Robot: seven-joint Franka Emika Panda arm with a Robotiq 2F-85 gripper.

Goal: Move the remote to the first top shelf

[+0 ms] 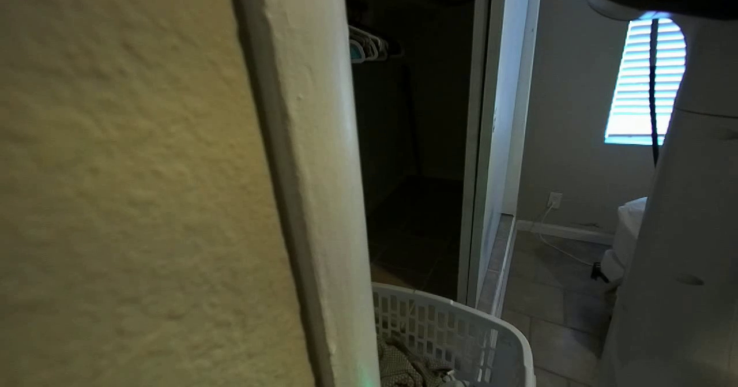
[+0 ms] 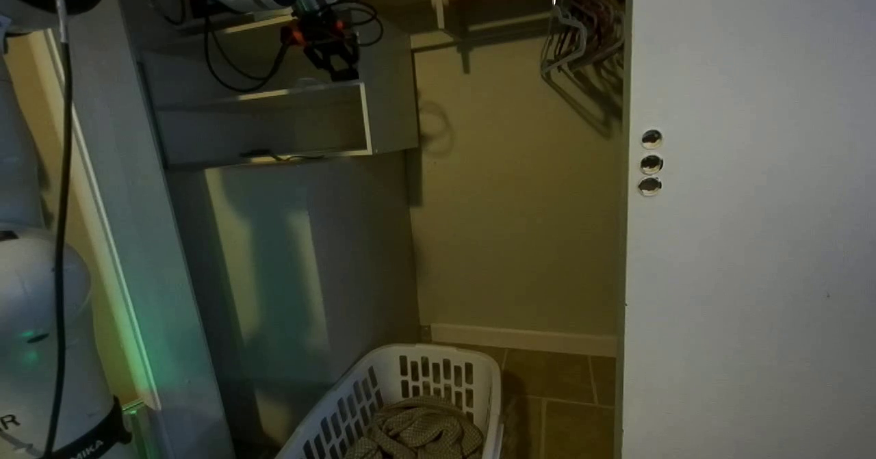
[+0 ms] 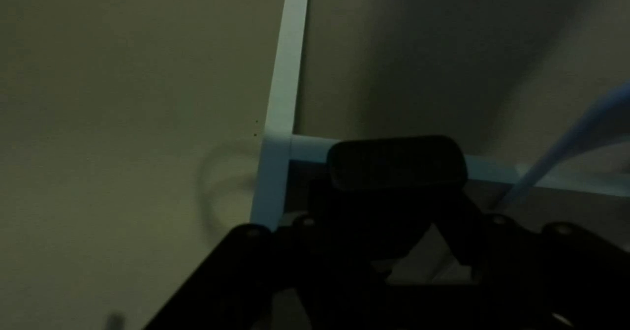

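1. Pincer: you're gripping a dark rounded blk w/ it, apparently the remote.
2. Remote's nr rt end of your mid shelf; can't tell if touching.
3. Laundry basket low down, cloth inside.
4. Hangers up top, rt.
5. White door, far rt.

Hand before shelf unit, left of hangers in exterior view; basket lower, cloth inside.
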